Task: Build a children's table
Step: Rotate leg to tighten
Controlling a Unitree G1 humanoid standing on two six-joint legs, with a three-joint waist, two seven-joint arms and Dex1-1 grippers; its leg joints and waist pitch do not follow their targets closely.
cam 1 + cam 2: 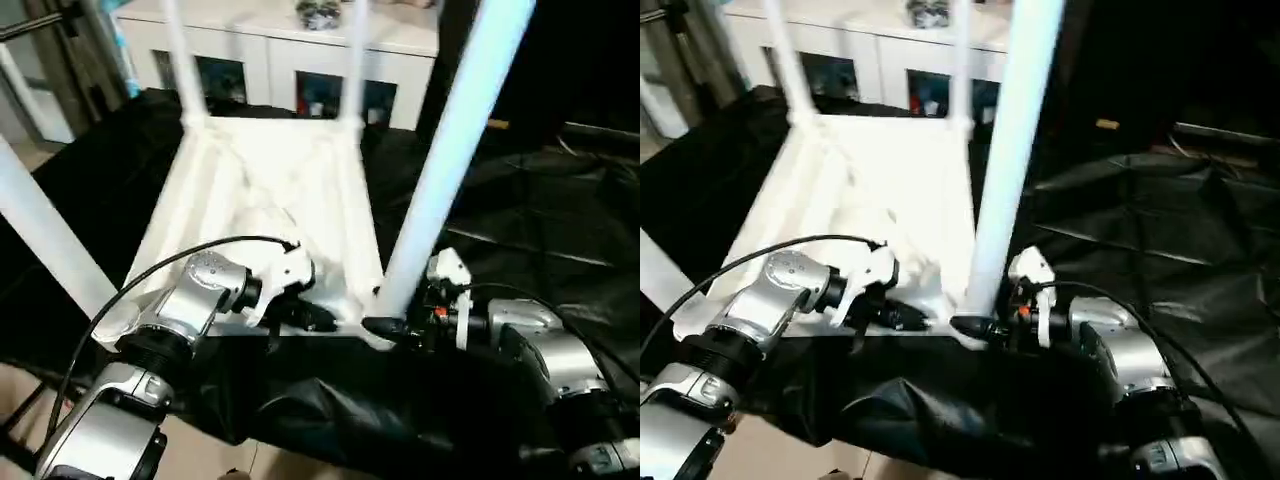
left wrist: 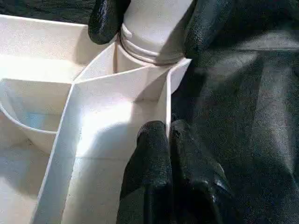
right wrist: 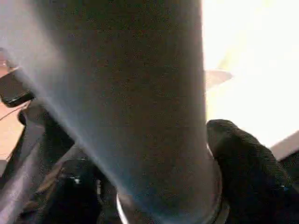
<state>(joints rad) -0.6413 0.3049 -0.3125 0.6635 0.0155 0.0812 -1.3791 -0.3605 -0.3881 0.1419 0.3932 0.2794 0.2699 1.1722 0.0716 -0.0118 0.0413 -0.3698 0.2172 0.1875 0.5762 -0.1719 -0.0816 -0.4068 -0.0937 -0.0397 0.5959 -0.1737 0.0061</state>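
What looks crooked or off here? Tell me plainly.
Nothing stands out. The table top lies underside up with legs standing in its sockets; the right claw grips the near right leg at its base, the left claw pinches the rim.

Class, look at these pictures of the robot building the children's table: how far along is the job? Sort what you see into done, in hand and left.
Done: the table top lies upside down with four legs standing in its corners.

In hand: the right gripper is closed around the base of the near right leg at its corner socket, while the left gripper pinches the rim beside it.

Left: probably seating that leg fully, then turning the table upright.
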